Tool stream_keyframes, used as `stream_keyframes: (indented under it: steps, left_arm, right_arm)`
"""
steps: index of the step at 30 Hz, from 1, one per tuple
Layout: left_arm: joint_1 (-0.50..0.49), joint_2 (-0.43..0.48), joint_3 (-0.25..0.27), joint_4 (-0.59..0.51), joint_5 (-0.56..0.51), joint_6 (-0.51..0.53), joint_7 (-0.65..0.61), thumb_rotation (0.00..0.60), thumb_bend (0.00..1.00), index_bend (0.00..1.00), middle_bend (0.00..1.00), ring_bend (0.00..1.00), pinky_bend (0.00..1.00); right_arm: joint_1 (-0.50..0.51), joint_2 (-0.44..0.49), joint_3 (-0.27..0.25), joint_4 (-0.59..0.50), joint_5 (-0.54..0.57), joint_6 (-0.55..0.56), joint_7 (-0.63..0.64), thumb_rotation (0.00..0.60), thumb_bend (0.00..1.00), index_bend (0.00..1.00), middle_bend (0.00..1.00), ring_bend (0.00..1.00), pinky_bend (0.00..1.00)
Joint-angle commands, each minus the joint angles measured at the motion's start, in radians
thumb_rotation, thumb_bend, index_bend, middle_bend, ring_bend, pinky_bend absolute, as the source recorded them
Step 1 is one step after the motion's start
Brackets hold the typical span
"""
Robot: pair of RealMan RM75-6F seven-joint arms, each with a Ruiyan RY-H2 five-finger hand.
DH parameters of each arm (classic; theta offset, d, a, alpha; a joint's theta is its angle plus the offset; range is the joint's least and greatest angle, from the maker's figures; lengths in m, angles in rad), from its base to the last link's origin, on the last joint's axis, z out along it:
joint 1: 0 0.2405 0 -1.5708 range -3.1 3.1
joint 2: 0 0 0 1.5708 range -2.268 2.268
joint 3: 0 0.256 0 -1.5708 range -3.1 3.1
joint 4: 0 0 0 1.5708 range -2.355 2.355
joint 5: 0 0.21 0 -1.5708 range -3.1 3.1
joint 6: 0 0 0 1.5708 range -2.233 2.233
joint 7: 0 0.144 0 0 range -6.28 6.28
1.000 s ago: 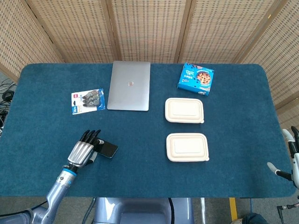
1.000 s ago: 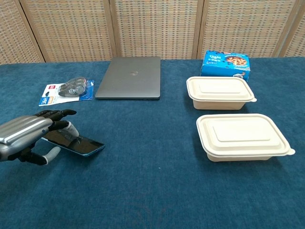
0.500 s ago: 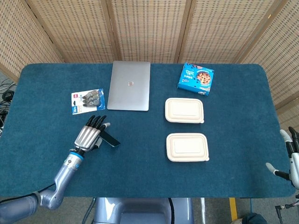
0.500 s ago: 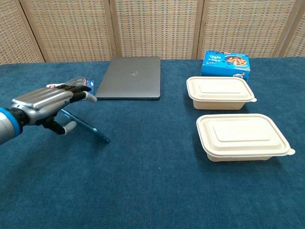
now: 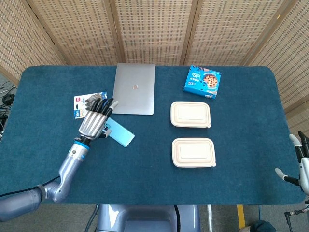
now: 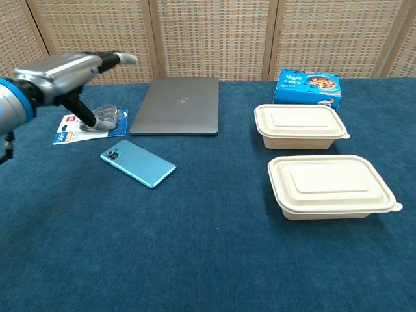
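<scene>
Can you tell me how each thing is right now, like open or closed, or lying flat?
left hand: raised above the table, holding nothing.
right hand: at the table's edge, holding nothing.
phone: lying flat, back side up.
laptop: closed.
near food box: lid on.
far food box: lid on.
cookie box: closed.
clip pack: lying flat, still sealed.

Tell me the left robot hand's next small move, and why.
Probably lift the left robot hand a little up and away from the phone. The phone lies flat, back up, on the table, apart from the raised, empty hand, beside the laptop.
</scene>
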Motion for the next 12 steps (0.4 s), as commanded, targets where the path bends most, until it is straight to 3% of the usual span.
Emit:
stream_keyframes:
  steps: [1,7,12]
  left_arm:
    - [0.087,0.116,0.026,-0.115,0.032,0.1,-0.049,0.6,0.03,0.0,0.0,0.0,0.0]
    - [0.228,0.265,0.093,-0.238,0.071,0.233,-0.14,0.6,0.0,0.0,0.0,0.0,0.0]
    - [0.408,0.359,0.201,-0.26,0.164,0.409,-0.359,0.6,0.0,0.0,0.0,0.0,0.0]
  right_arm:
    - [-0.002,0.003,0.0,-0.004,-0.003,0.004,0.002,0.6,0.0,0.0,0.0,0.0,0.0]
    - [-0.004,0.009,-0.001,-0.017,-0.013,0.014,0.005,0.6,0.0,0.0,0.0,0.0,0.0]
    - [-0.013,0.015,-0.002,-0.031,-0.029,0.038,-0.002,0.6,0.0,0.0,0.0,0.0,0.0]
